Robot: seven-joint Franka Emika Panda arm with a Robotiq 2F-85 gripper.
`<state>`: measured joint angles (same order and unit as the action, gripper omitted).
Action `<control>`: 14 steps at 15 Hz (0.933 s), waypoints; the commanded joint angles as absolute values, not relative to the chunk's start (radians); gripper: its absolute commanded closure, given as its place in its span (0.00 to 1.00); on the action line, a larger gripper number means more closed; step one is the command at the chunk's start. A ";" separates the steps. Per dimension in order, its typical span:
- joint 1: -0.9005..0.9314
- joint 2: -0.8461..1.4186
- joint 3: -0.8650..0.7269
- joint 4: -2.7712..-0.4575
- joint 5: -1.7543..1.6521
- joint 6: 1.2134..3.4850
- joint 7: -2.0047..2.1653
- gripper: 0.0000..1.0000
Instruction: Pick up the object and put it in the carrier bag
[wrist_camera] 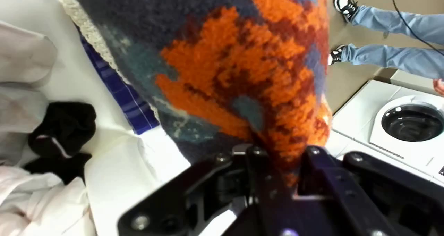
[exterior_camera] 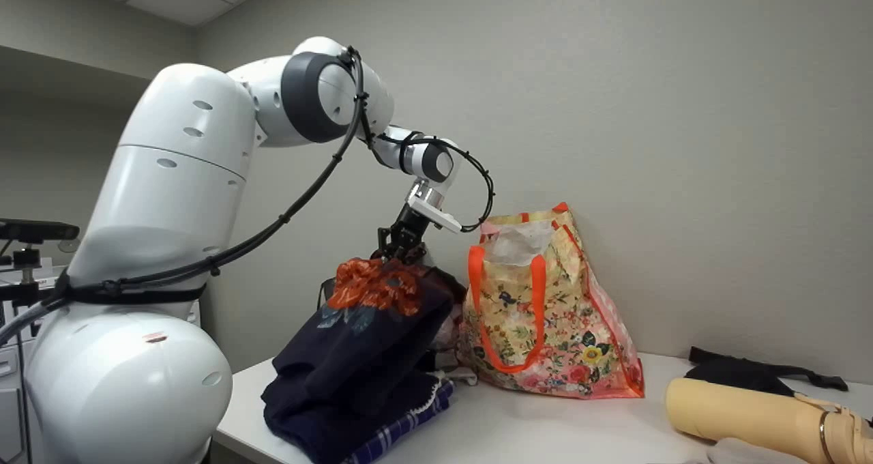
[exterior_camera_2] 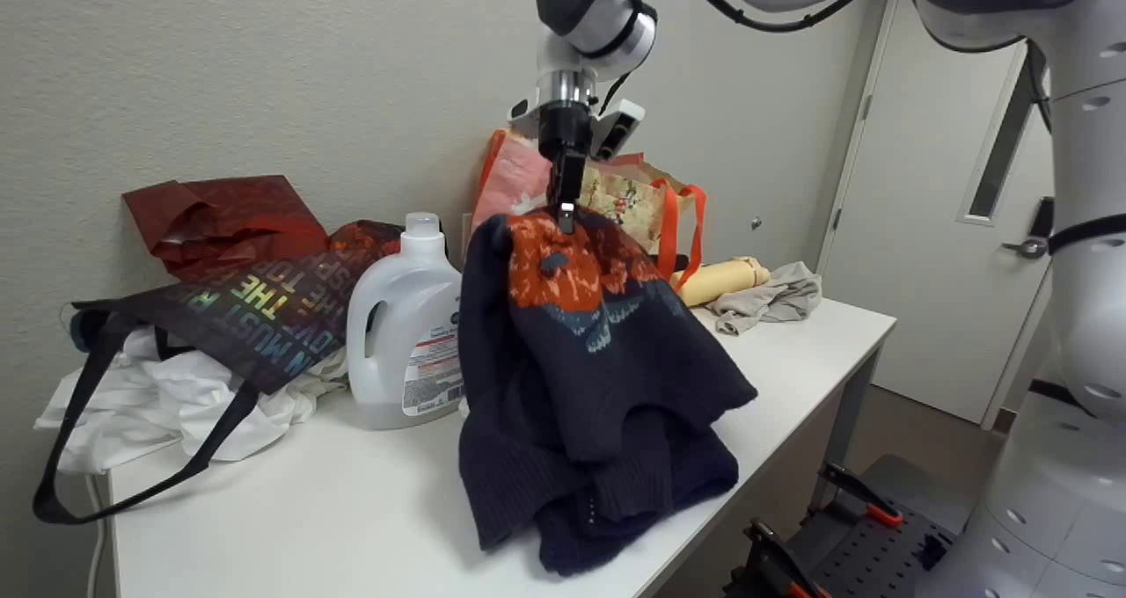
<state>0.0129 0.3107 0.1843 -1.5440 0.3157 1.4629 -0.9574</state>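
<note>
The object is a limp navy garment with rust-orange flowers; it shows in both exterior views point(exterior_camera: 354, 355) point(exterior_camera_2: 607, 360) and fills much of the wrist view point(wrist_camera: 239, 66). My gripper point(exterior_camera: 397, 254) point(exterior_camera_2: 566, 218) point(wrist_camera: 285, 154) is shut on its orange upper part, with cloth bunched between the fingers. The garment hangs down to the white table near its edge; whether its lower end rests there is unclear. The carrier bag point(exterior_camera: 545, 314) point(exterior_camera_2: 620, 198), floral cream with orange-red handles, stands upright against the wall, open at the top, beside the garment. The garment partly hides it in an exterior view.
A blue plaid cloth point(exterior_camera: 402, 431) point(wrist_camera: 121, 90) with cream trim lies beneath the garment. A detergent bottle point(exterior_camera_2: 409, 334) and a black lettered bag point(exterior_camera_2: 281, 317) stand along the wall. A tan cylinder point(exterior_camera: 743, 409) and dark cloth point(exterior_camera: 740, 372) lie beyond the carrier bag.
</note>
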 commanded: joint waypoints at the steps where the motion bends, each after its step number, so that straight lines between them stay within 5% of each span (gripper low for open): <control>1: 0.005 0.199 0.165 -1.485 0.339 1.366 -0.949 0.92; 14: -0.007 0.173 0.092 -1.001 0.454 1.355 -0.667 0.92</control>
